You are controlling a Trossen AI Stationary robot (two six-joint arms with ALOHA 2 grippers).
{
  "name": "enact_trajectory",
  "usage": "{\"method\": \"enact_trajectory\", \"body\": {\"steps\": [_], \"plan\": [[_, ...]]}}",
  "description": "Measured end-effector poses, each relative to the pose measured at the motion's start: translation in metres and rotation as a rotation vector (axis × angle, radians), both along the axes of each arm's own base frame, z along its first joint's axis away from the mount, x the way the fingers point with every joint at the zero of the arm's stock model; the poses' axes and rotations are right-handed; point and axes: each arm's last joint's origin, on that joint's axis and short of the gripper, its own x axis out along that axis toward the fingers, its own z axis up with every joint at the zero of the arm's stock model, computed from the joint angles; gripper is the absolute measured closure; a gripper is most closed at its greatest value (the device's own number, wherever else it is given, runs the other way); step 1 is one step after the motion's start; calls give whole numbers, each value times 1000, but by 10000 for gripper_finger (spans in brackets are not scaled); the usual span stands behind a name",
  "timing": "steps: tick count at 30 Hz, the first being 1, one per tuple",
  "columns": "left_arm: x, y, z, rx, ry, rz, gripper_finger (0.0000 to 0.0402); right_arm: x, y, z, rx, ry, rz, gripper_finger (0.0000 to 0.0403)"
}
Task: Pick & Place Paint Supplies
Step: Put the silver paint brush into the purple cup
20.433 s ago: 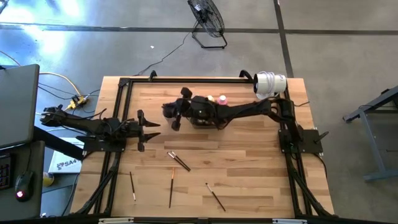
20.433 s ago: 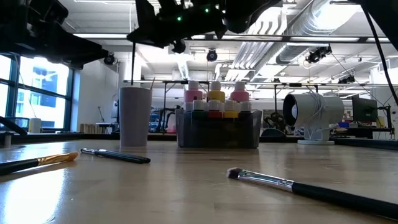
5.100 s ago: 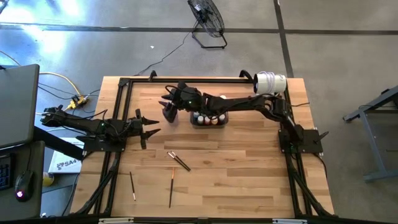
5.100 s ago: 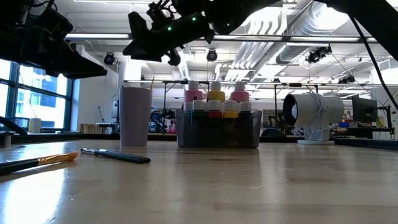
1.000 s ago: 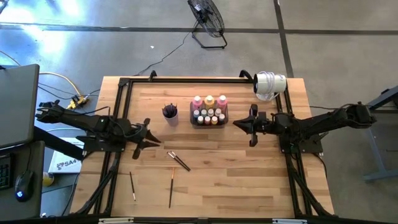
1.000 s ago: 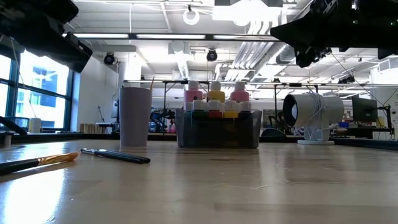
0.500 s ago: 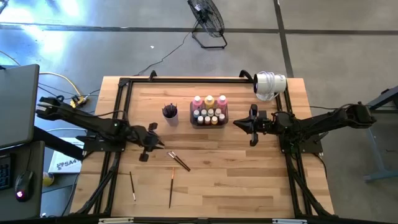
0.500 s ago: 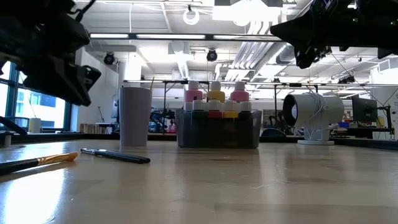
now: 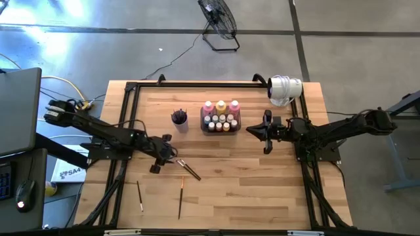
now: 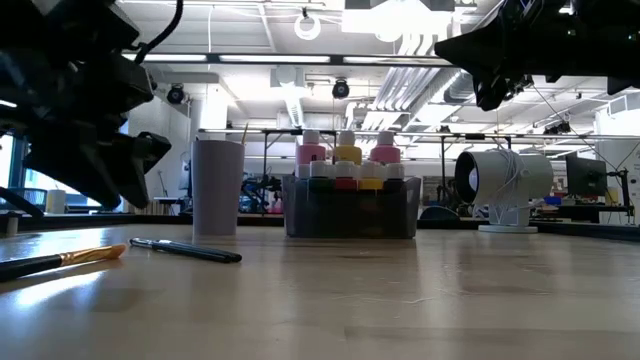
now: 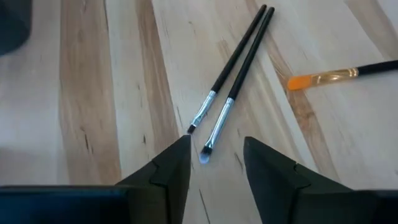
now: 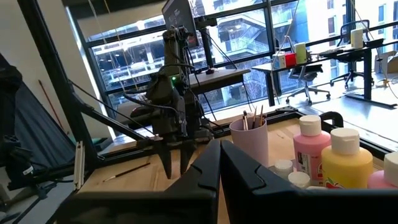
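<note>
Since twenty seconds ago the right gripper [image 9: 264, 131] has left the far-side purple cup [image 9: 179, 118] and tray [image 9: 237, 124] and drawn back to the right. The brush that lay near and right of centre is gone from the table [image 9: 262, 177]. Within the last second the left gripper [image 9: 165, 157] has swung rightward and nearer, dropping, fingers parted, over the side-by-side pair of paintbrushes [image 9: 188, 169]
</note>
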Motion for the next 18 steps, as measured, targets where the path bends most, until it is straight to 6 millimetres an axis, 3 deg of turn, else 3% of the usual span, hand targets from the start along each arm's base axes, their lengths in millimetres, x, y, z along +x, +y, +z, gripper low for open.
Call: {"method": "enact_trajectory", "body": {"steps": [18], "plan": [[12,-2,-23,17,71,6,254,0,0,-2,-1,17,0,401]]}}
